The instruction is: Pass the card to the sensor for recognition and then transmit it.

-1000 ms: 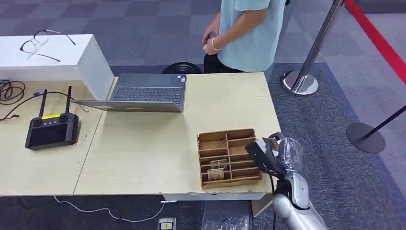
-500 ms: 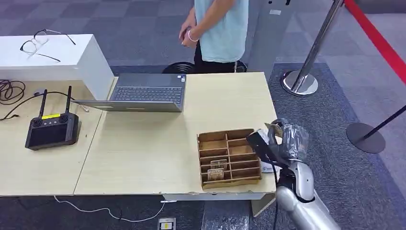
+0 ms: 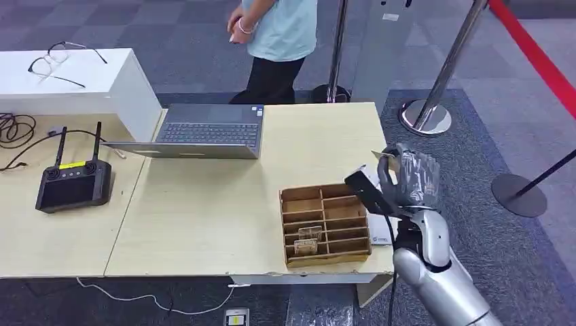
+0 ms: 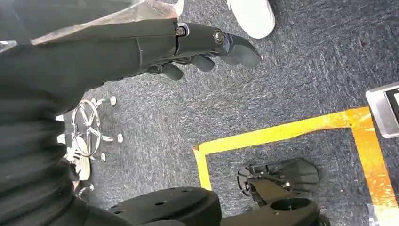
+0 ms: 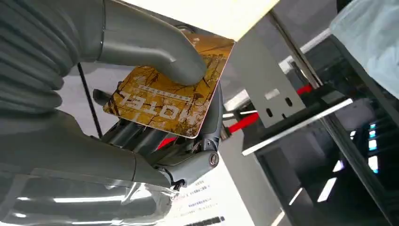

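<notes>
My right hand [image 3: 406, 178] is raised over the table's right edge, beside the wooden compartment tray [image 3: 325, 223]. It pinches a golden hotel card [image 5: 164, 99] between the thumb [image 5: 155, 52] and the darker fingers; a corner of the card [image 3: 382, 156] shows in the head view. Below the hand a white printed pad [image 3: 380, 232] lies on the table by the tray. A couple of cards [image 3: 309, 240] stand in neighbouring tray compartments. My left hand [image 4: 188, 42] hangs over the carpet floor, holding nothing, its fingers loosely apart.
A laptop [image 3: 204, 132] stands open at the table's far side, and a black controller [image 3: 73, 185] with cables sits at the left. Glasses [image 3: 58, 60] rest on a white box. A person [image 3: 275, 41] stands behind the table. Stanchion posts [image 3: 435, 102] stand at the right.
My right hand has risen and drifted slightly right with the card still pinched. The person behind the table has walked to the left.
</notes>
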You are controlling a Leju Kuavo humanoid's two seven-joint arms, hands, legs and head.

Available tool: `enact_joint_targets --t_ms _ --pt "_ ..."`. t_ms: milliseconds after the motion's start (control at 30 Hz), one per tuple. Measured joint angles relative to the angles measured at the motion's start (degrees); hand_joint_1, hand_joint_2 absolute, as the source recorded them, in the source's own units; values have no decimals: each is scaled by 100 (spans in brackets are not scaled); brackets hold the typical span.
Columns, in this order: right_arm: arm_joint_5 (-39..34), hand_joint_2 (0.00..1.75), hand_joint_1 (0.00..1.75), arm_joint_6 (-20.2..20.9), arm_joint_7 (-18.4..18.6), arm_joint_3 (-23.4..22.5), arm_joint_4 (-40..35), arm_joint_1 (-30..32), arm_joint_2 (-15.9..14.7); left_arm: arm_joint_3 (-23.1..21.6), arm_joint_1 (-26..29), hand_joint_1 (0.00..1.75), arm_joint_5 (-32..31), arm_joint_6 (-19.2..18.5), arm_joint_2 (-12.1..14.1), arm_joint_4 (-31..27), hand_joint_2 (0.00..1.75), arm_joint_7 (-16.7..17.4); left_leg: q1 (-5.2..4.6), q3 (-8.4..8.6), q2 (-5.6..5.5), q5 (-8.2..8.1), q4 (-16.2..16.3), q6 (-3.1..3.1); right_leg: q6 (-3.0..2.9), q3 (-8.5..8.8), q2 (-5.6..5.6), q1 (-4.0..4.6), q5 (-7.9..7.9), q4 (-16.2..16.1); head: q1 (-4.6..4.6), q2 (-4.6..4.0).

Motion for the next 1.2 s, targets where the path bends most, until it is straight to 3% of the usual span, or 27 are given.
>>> enact_joint_targets --t_ms 567,1200 --pt "98 175 175 588 79 345 -190 -941 -72 -81 -1 0 -120 -20 -17 0 175 -129 0 -1 0 1 0 0 1 -1 0 0 1 1 -4 0" --pt "101 175 175 898 166 754 -267 -1549 -144 -83 1 0 -98 -22 -96 0 175 -129 0 -3 0 1 0 0 1 -2 0 0 1 2 -2 0"
